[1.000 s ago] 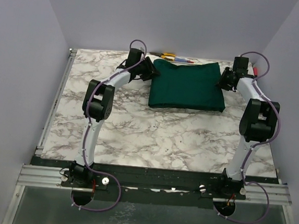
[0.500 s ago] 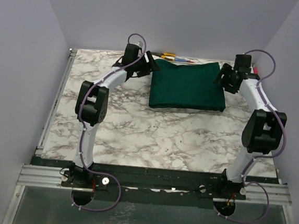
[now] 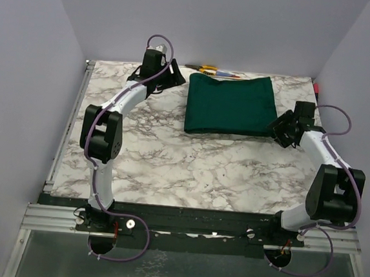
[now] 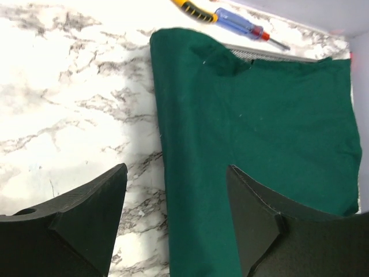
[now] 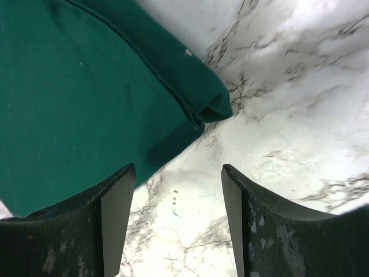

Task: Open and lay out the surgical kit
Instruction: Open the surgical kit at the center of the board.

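Left gripper [image 4: 176, 173] fingers wide, holding nothing; folded dark green cloth wrap [image 4: 259, 127] lies ahead, its edge running between them. Right gripper [image 5: 177, 170] fingers wide, empty; wrap's corner just ahead of the gap.

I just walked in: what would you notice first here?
The dark green folded cloth wrap stands out, lying at the far middle of the white marble-patterned table. A black open gripper flanks it on each side: the left gripper by its far left corner, the right gripper by its near right corner.
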